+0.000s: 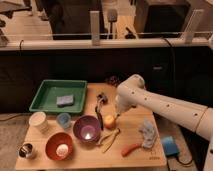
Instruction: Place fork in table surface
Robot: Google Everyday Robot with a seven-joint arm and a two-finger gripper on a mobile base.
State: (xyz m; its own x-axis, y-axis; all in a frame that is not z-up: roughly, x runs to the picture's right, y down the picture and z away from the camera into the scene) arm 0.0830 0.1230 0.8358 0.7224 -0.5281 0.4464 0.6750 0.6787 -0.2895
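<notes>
We read the fork [99, 110] as the thin pale stick just beyond the far right rim of the purple bowl [86, 129]. It runs away from the bowl toward the dark-handled tool [102, 97]. It looks either low over the table surface [107, 159] or lying on it, and we cannot tell which. The gripper [118, 114] hangs to the right of the purple bowl and a little farther back, near the fork. It is above a small orange object [109, 121] that sits just off the bowl's right rim. The claw is opening and holds nothing, but we cannot tell whether it touches the fork.

We judge the step in hand to be the reach down to grasp the fork. At the later set-down, we want the fork flat on bare wood behind the purple bowl, with neither end propped on the bowl's rim, the dark-handled tool or the orange object. When the claw holds it, we let go only once the fork rests along its whole length, so it does not tip or roll. Then we lift straight up and away from the bowl, clear of the yellow-green utensils [111, 137] lying to the bowl's right.
</notes>
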